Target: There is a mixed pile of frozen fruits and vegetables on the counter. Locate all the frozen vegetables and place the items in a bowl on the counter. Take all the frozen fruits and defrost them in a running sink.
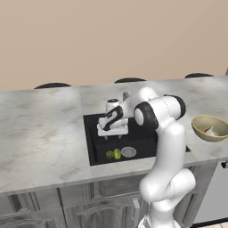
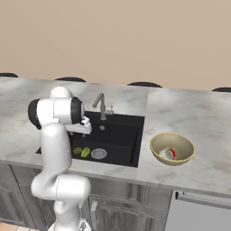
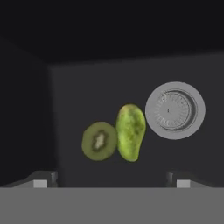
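The gripper (image 3: 111, 180) hung over the sink (image 3: 65, 87), its jaws spread wide and holding nothing; the two dark fingertips (image 3: 40, 180) stood far apart at the bottom of the hand view. In the left base view the gripper (image 1: 113, 130) sat above the basin, pointing down.

Directly below it, on the black sink floor, lay the two fruits. The yellow-green oblong fruit (image 3: 130, 132) rested on its side, and the kiwi half (image 3: 99, 141) lay touching it on the side away from the drain, cut face up with a pale core. The round silver drain (image 3: 175, 110) sat just beside the oblong fruit, on its other side.

From the left base view the fruit (image 1: 117, 153) and kiwi (image 1: 109, 154) lay near the front wall of the sink (image 1: 91, 142), next to the drain (image 1: 128, 152). The faucet (image 2: 102, 106) stood at the back edge of the basin.

Well to the right of the sink, the bowl (image 2: 158, 143) rested on the counter (image 2: 189, 117). Inside it lay the red chili pepper (image 2: 172, 154) and the white bulb (image 2: 165, 152), close together.
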{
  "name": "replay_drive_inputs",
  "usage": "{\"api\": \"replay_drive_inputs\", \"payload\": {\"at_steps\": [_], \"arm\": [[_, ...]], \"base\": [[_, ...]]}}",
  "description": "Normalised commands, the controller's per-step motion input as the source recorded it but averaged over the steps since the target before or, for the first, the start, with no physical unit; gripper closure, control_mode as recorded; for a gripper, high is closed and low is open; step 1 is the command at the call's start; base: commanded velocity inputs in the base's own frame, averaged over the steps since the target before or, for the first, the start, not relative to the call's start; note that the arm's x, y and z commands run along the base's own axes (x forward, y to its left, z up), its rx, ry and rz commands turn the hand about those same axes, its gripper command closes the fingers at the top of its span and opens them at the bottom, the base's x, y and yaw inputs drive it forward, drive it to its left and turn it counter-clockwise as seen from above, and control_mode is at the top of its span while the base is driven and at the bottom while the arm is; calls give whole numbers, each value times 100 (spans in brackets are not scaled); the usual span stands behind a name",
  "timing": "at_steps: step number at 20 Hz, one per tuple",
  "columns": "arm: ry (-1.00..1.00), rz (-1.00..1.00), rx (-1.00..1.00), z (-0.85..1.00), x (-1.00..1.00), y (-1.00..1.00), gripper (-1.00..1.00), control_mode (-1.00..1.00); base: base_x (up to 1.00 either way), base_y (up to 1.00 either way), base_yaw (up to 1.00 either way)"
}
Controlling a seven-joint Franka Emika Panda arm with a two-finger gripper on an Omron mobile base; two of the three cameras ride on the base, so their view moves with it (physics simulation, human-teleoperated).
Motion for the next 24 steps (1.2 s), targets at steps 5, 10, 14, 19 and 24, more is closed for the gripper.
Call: {"api": "replay_drive_inputs", "payload": {"at_steps": [5, 10, 14, 19, 24], "arm": [[-4, 0, 0, 71, -23, 0, -100, -100], [-6, 0, 0, 72, -35, 3, -100, -100], [-5, 0, 2, 79, -33, 5, -100, -100], [-7, -4, 4, 75, -52, 0, -100, -100], [-11, -10, 4, 59, -59, -6, -100, -100]], "base": [[0, 0, 0], [0, 0, 0], [0, 0, 0], [0, 0, 0], [0, 0, 0]]}}
